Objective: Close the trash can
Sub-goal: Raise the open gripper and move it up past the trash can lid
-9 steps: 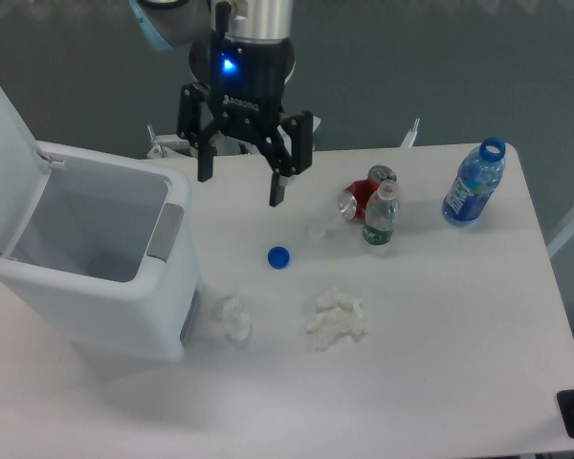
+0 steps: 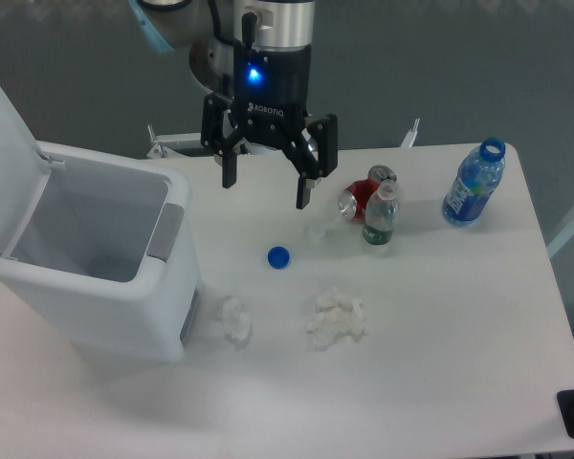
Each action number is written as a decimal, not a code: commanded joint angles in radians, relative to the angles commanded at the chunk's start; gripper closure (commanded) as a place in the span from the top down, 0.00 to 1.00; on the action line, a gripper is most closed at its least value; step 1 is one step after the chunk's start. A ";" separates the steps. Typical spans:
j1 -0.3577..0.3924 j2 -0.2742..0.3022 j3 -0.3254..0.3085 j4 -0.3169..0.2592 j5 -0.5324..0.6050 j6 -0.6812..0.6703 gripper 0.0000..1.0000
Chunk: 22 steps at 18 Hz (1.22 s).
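The trash can is a large white bin at the left of the table. Its flat lid stands open, tilted up and back at the far left, and the inside looks empty. A grey latch sits on its right rim. My gripper hangs over the table's back middle, to the right of the can and well apart from it. Its two black fingers are spread open with nothing between them.
A blue cap lies below the gripper. Two crumpled tissues lie nearer the front. A red can, a small green-label bottle and a blue bottle stand to the right.
The gripper has shifted to the right by a small amount, still open. The trash can and the other objects have not moved.
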 joint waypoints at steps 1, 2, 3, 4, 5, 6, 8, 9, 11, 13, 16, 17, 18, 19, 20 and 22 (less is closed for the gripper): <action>0.002 0.003 -0.006 0.002 0.000 0.002 1.00; 0.002 0.006 -0.015 0.003 -0.003 0.003 1.00; 0.002 0.008 -0.021 0.009 -0.006 0.002 1.00; 0.002 0.008 -0.021 0.012 -0.011 -0.011 1.00; 0.000 0.011 -0.023 0.012 -0.012 -0.029 1.00; -0.003 0.018 -0.025 0.012 -0.009 -0.076 1.00; -0.005 0.037 -0.026 0.012 -0.009 -0.139 1.00; -0.009 0.041 -0.026 0.011 -0.012 -0.147 1.00; -0.024 0.075 -0.031 0.005 -0.014 -0.152 1.00; -0.034 0.104 -0.035 0.006 -0.021 -0.176 1.00; -0.070 0.136 -0.026 0.009 -0.044 -0.274 1.00; -0.086 0.141 -0.023 0.011 -0.051 -0.314 1.00; -0.109 0.149 -0.025 0.012 -0.061 -0.352 1.00; -0.129 0.153 -0.023 0.012 -0.072 -0.394 1.00; -0.146 0.155 -0.023 0.014 -0.083 -0.425 1.00; -0.166 0.163 -0.015 0.024 -0.103 -0.445 1.00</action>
